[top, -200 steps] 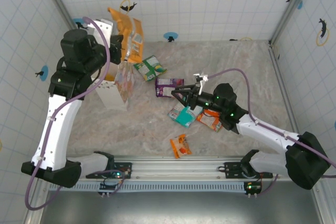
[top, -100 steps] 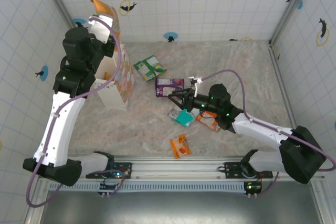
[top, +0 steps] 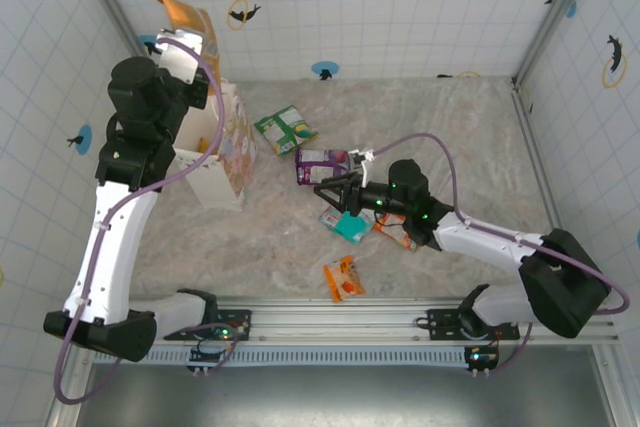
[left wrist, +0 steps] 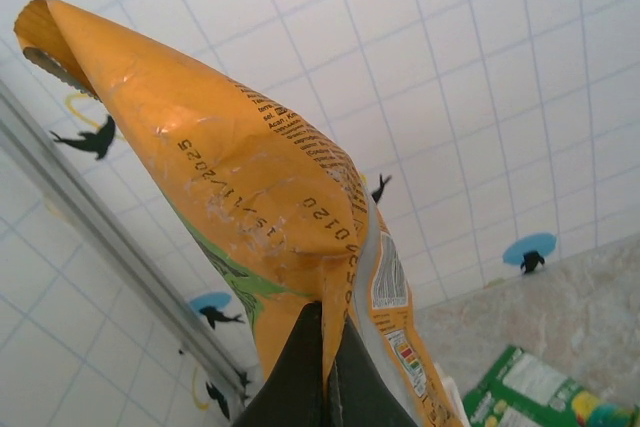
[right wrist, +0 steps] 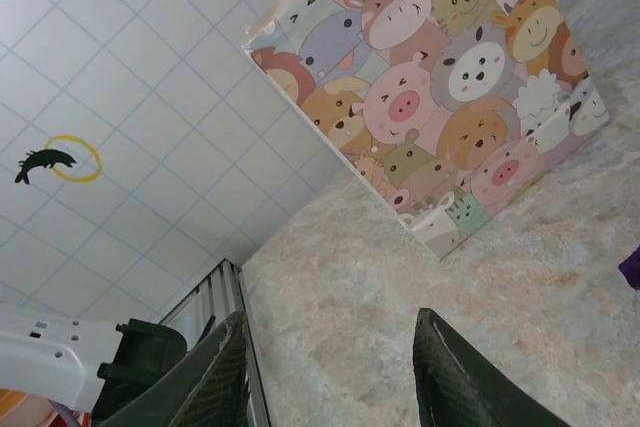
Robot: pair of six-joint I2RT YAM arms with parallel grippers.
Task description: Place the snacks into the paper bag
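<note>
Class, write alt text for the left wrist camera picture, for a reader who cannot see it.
A crinkled orange snack packet rises from the left arm's dark fingers, which are pinched shut on its lower edge. Behind it is a white tiled wall with small animal stickers, and a green packet lies on the marbled table at lower right.

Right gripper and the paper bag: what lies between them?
Bare marble tabletop; the right wrist view shows that stretch between the right gripper and the paper bag with nothing on it.

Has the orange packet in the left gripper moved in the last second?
Yes: the orange packet swung left and farther back, over the paper bag.
</note>
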